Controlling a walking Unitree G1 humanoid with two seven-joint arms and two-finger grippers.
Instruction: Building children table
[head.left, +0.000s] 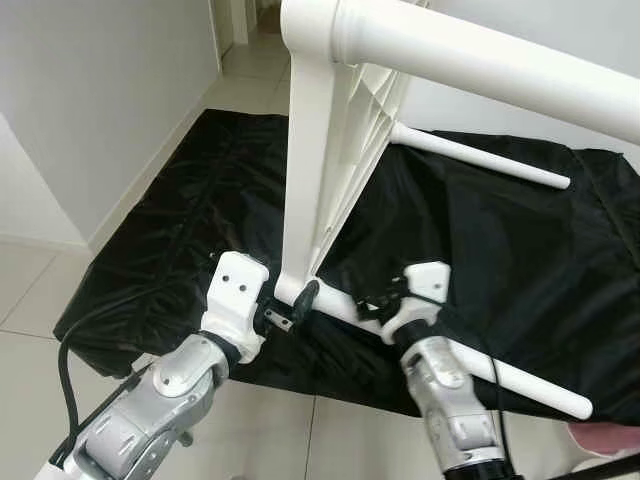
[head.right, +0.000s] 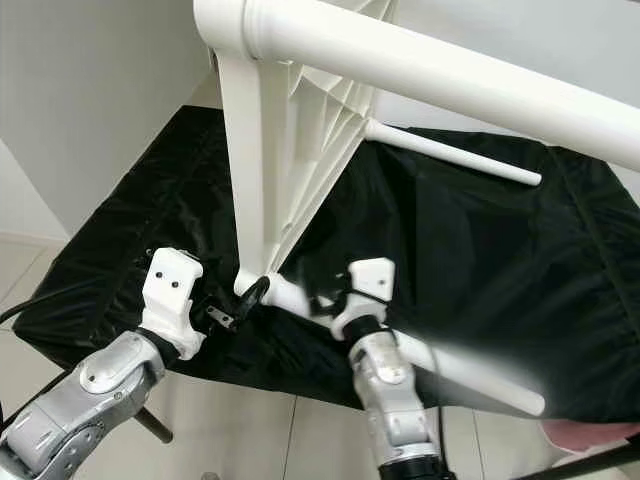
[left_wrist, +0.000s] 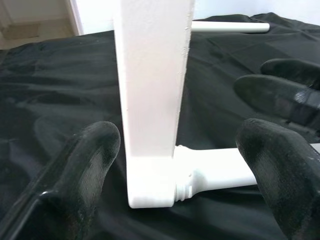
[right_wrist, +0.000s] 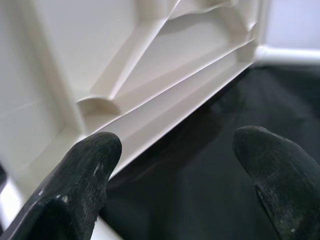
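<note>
**Two tools steady the tipped tabletop**

Two spread tools flank the white tabletop (head.left: 320, 150), standing on edge near the black sheet's (head.left: 180, 220) front edge. Left tool (left_wrist: 177, 165) straddles its corner; right tool (right_wrist: 175, 165) hovers by the lower leg (head.left: 500, 375). Best steady the corner before twisting.

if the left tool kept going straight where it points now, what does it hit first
Most likely the lower corner of the white table top, where a leg screws in. It sits between the open fingers of the left tool, just ahead; exact depth is unclear.
</note>
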